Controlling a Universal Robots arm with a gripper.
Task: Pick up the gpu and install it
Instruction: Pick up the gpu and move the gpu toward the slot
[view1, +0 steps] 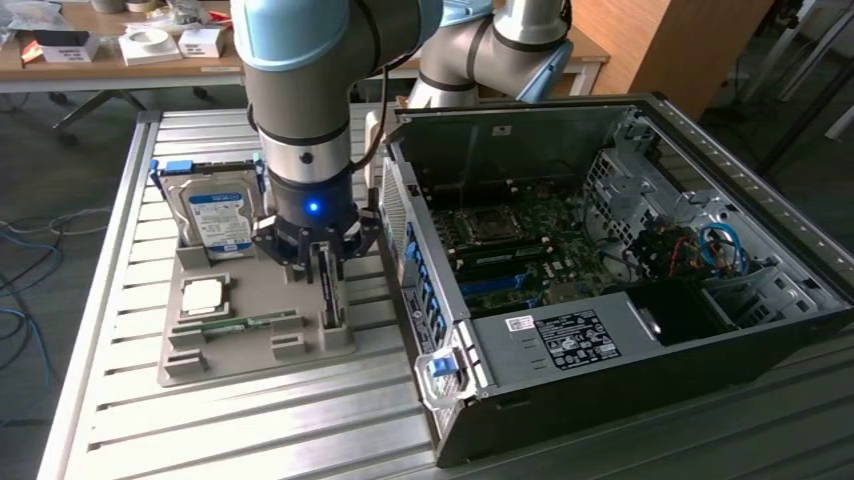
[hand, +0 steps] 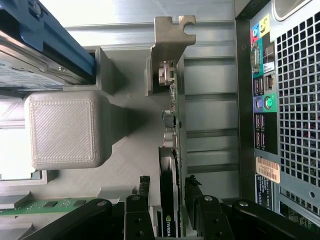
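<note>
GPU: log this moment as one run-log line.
gripper: open, straddling gpu | gpu: on edge in grey holder, not lifted | computer case: side open

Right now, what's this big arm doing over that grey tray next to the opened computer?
The robot arm's black gripper hangs over the thin, dark-edged graphics card standing on edge in a grey plastic tray. Its fingers are open, one on each side of the card. The card is not yet in the open black computer case beside it.
</note>
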